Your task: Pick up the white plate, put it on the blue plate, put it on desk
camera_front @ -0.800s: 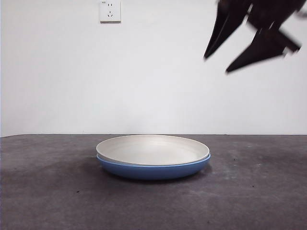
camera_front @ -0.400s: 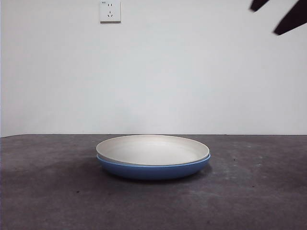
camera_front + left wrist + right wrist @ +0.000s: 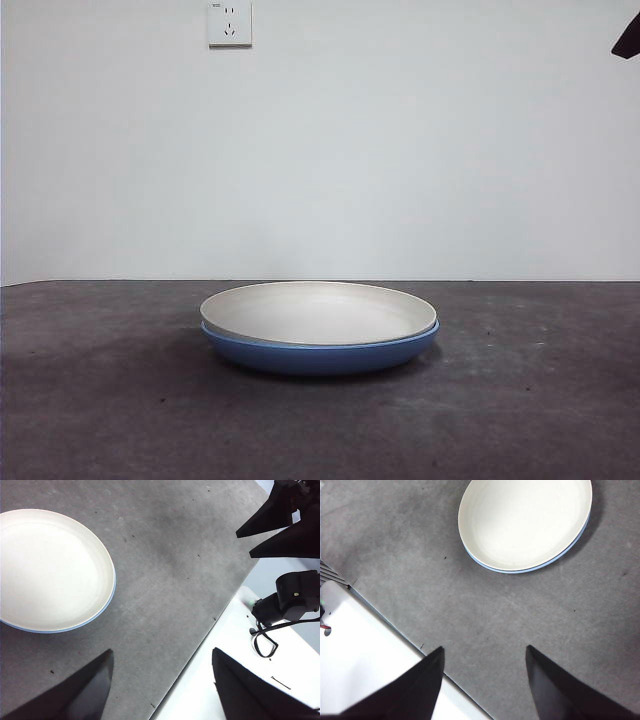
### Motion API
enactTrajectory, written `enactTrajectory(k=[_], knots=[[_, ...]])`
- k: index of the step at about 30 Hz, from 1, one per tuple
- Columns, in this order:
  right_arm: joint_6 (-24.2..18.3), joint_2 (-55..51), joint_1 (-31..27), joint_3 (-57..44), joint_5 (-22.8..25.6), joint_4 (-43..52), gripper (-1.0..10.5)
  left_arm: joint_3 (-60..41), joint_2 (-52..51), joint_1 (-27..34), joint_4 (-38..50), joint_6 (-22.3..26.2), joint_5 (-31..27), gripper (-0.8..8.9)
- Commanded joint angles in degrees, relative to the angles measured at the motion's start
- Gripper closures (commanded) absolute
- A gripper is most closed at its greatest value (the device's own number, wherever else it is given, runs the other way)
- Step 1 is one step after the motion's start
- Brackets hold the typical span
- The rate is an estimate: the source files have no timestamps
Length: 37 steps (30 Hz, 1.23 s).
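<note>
The white plate [image 3: 318, 312] sits nested inside the blue plate [image 3: 320, 354] at the middle of the desk [image 3: 520, 400]. Both wrist views show the white plate [image 3: 50, 570] [image 3: 525, 522] with only a thin blue rim [image 3: 111, 596] [image 3: 520, 572] around it. My left gripper [image 3: 162, 667] is open and empty, high above the desk's edge, away from the plates. My right gripper [image 3: 485, 662] is open and empty, high above the desk, apart from the plates. In the front view only a black tip [image 3: 628, 40] shows at the top right corner.
A white wall socket [image 3: 229, 22] is on the back wall. In the left wrist view the other arm's jaws [image 3: 280, 527] hang beyond the desk's edge, above a white surface [image 3: 280, 680] with a black device [image 3: 292, 600]. A white surface [image 3: 365, 665] borders the desk.
The black gripper in the front view has risen and pulled off to the top right, leaving only a tip at the corner. The stacked plates have not moved.
</note>
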Motion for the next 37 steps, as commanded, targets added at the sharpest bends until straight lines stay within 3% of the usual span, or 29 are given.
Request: enactTrajectory(k=[1,5,8,9,37], knots=[[-0.9,0.37,0.35,1.01,-0.13,0.48,6.9,0.5,0.35,-0.28,0.39,1.07,0.15,5.02],[-1.16,0.37,0.37,1.01,-0.13,0.48,6.9,0.5,0.35,-0.28,0.39,1.07,0.15,5.63],[-1.86,0.37,0.37,1.01,-0.17,0.46,8.9,0.5,0.35,-0.28,0.39,1.07,0.15,7.92],[-2.58,0.37,0.37,1.01,-0.15,0.46,9.5,0.5,0.35,-0.28,0.39,1.05,0.15,8.02],[-2.82,0.37,0.35,1.01,0.26,0.79,9.4,0.5,-0.13,-0.26,0.44,1.07,0.15,7.99]])
